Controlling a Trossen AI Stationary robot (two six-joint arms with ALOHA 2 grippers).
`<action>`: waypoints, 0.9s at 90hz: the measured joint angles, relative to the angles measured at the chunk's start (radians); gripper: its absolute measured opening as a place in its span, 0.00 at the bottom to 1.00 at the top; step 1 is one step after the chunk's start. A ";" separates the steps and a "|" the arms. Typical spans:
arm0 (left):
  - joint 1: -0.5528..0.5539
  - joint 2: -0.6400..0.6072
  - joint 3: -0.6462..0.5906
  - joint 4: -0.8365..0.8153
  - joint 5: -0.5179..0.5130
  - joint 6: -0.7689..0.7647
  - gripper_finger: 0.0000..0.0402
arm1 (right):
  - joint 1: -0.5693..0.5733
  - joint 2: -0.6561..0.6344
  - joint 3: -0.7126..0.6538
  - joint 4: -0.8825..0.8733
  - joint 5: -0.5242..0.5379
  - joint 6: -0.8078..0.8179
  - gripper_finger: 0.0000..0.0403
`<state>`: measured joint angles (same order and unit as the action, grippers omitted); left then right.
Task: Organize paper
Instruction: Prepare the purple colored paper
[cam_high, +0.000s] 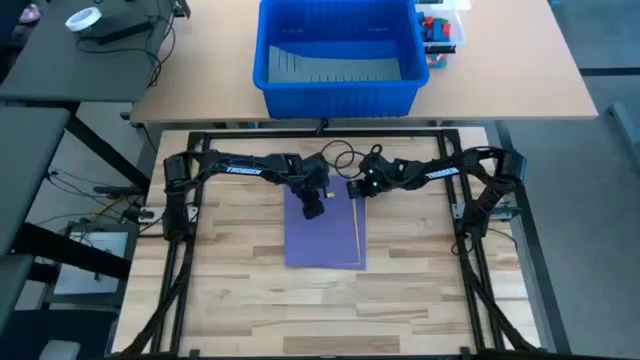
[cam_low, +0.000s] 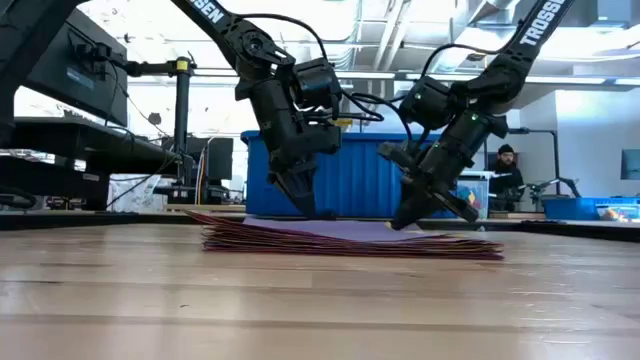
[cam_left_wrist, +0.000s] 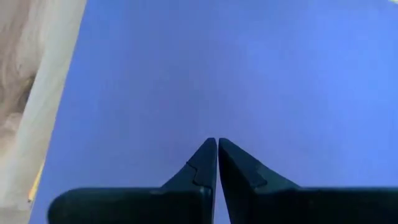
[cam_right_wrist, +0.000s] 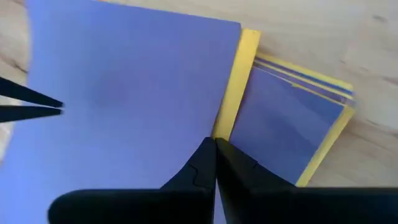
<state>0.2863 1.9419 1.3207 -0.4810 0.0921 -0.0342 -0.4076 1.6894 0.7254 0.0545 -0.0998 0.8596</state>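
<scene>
A stack of paper lies flat on the wooden table, with a purple sheet on top. A yellow sheet's edge and further purple and yellow sheets stick out at the stack's right side. In the low view the stack lies low and slightly fanned. My left gripper is shut and points down over the far part of the top sheet. My right gripper is shut too, at the top sheet's right edge near the far corner. My left gripper's shut fingertips point down at the middle of the purple top sheet's far part; whether they touch it, I cannot tell. My right gripper sets its shut fingertips down on the purple top sheet's right edge, beside the yellow strip. It comes slanting from above and from the table's right. The sheet lies flat on the stack.
A big blue bin stands on the farther table beyond the black frame, with a clear bag of colourful contents beside it. Bare wood lies near, left and right of the stack. A person sits far back in the room.
</scene>
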 joint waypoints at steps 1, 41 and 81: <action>0.000 0.000 -0.001 0.001 0.000 -0.003 0.00 | 0.000 0.000 0.000 0.000 0.000 -0.002 0.00; -0.010 0.000 -0.067 -0.027 -0.027 0.058 0.00 | -0.002 -0.004 0.004 -0.090 0.023 -0.068 0.00; 0.006 -0.011 -0.066 -0.441 -0.183 0.310 0.00 | -0.023 -0.030 0.003 -0.198 0.027 -0.165 0.00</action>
<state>0.2924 1.9308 1.2550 -0.9216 -0.0909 0.2753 -0.4310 1.6595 0.7284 -0.1440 -0.0727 0.6947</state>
